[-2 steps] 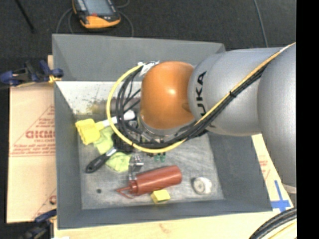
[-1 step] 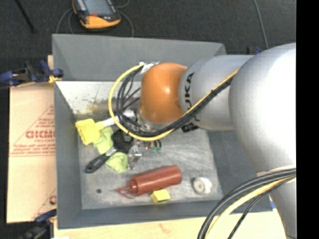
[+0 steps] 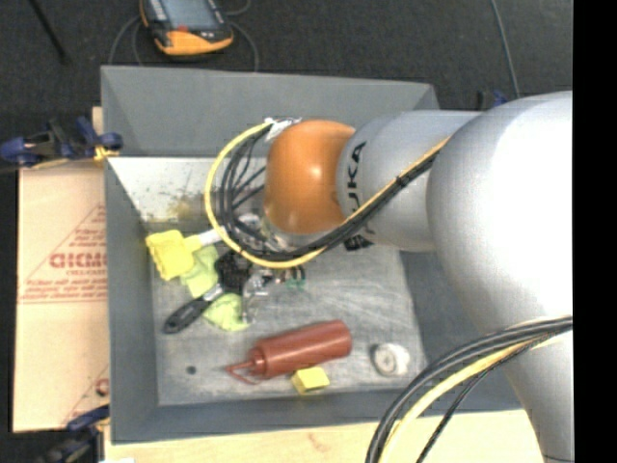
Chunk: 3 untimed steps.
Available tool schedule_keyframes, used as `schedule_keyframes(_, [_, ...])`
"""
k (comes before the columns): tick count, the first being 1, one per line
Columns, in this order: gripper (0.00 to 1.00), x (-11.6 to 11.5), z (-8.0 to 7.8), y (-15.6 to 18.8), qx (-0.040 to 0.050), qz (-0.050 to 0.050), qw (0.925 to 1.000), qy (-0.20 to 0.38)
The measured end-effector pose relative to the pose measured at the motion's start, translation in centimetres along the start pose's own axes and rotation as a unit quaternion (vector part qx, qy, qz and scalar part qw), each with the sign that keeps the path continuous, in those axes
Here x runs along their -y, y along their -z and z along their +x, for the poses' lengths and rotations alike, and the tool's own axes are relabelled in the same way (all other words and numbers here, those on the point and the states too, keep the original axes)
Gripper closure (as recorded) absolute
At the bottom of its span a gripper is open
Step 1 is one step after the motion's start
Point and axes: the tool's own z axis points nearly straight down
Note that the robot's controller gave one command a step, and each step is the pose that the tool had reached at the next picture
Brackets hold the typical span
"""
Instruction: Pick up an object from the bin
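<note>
Over the left half of the grey metal bin point(image 3: 125, 336), the gripper point(image 3: 253, 289) hangs low beneath the arm's orange wrist cover point(image 3: 304, 177), with black and yellow cables point(image 3: 227, 186) looping round the wrist. Whether the gripper is released or clenched I cannot tell, because the wrist and cables hide most of it from this angle.

Directly under and just to the left of the gripper lies a pale green crumpled piece point(image 3: 228, 313); whether the gripper touches it is unclear. A black-handled tool point(image 3: 185, 316) lies slantwise beside it. The tool's handle end points toward the bin's lower-left corner and its other end runs up toward the gripper, partly over the green piece. A second pale green scrap point(image 3: 201, 276) sits a little higher, touching a yellow blocky thing point(image 3: 169, 254) that lies against the left side of the floor. A small dark green bit point(image 3: 294, 280) shows just to the right of the gripper.

Nearer the front wall, a red squeeze bottle point(image 3: 304, 345) lies on its side with its nozzle pointing left, apart from the gripper. A small yellow block point(image 3: 310, 381) rests just beside the bottle's lower edge. A small white round thing point(image 3: 388, 359) lies near the bottle's base, to its right
</note>
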Motion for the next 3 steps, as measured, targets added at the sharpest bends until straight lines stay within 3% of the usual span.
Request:
schedule_keyframes(1, [0.00, 0.0, 0.5, 0.7, -0.0019, 0.000, 1.0000, 0.000])
schedule_keyframes(2, [1.00, -0.4, -0.8, 1.2, -0.0071, 0.002, 1.0000, -0.002])
schedule_keyframes(3, [1.00, -0.4, -0.8, 1.2, -0.0071, 0.002, 1.0000, -0.002])
